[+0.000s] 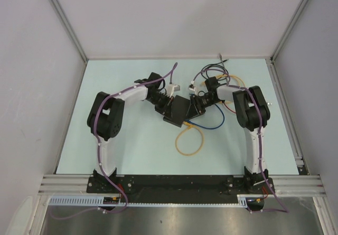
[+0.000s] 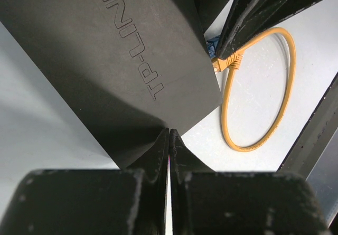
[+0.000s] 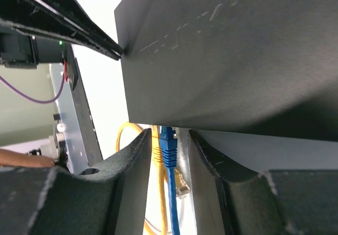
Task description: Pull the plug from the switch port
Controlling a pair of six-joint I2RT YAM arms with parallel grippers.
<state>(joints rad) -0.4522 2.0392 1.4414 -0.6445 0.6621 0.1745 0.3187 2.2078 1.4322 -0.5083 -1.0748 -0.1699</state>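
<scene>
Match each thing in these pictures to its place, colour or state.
Things:
1 switch
2 orange cable
3 blue plug
4 left fingers

Descriptions:
A shut
B between the right fingers
C black, with raised lettering on top
D looped on the table

Pairs: 1-C, 2-D, 3-B, 4-A
</scene>
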